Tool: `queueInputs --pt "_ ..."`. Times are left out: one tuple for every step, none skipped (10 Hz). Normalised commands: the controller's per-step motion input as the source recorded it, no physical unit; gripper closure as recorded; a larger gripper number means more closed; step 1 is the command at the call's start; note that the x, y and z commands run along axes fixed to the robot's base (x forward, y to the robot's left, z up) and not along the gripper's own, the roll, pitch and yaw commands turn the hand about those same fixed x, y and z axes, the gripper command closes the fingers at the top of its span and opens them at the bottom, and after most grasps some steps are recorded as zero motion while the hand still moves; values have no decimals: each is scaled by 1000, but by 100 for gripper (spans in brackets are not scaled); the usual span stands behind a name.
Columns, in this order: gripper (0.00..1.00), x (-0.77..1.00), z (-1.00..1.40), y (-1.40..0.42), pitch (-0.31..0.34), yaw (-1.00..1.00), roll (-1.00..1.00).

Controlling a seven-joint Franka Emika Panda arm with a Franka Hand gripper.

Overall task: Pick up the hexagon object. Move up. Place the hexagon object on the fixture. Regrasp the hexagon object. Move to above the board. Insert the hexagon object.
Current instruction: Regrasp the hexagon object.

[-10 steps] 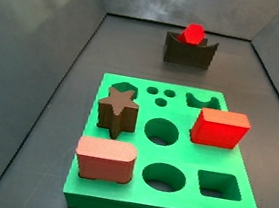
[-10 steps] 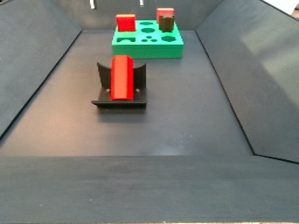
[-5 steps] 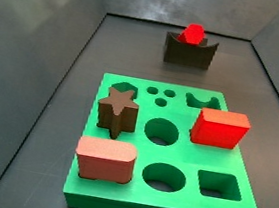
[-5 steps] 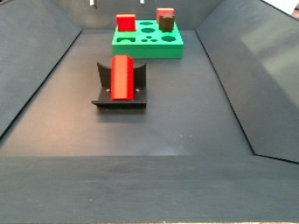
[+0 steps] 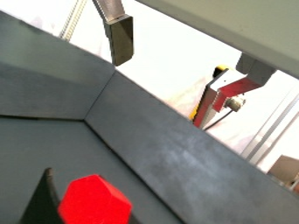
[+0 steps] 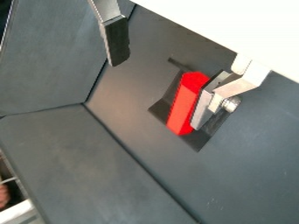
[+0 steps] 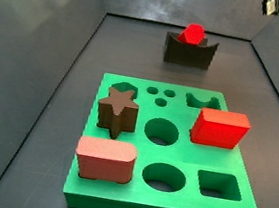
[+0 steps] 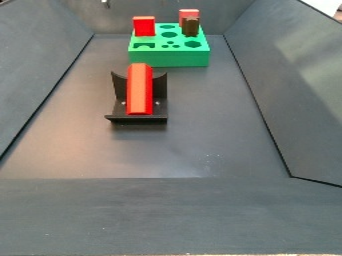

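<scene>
hexagon object rests in the fixture; gripper above, fingers apart and empty; regrasp and insertion into board remain.

Red cube sits on the green slab's right side, upright, over a hole. Dark brown star block stands left of it, apart. Salmon-pink rounded block sits at the near-left corner. Dark grey floor with sloped walls. In a side view, cube and star block show far back.
</scene>
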Motion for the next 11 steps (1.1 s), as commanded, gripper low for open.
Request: queueInputs --pt "0 116 -24 -48 125 215 339" --pt "0 99 -13 -39 70 221 203" --pt "0 91 -17 -41 47 219 186" --pt "0 89 -22 -43 15 205 169" --pt "0 39 -1000 69 62 211 141" --pt "0 45 -1000 69 48 188 142" --pt "0 52 -1000 64 22 177 144" --pt "0 65 -1000 53 -15 158 129" --pt "0 79 -1000 49 -33 136 105" --pt "0 87 -1000 44 -49 114 96" --pt "0 92 -1000 39 -58 100 92"
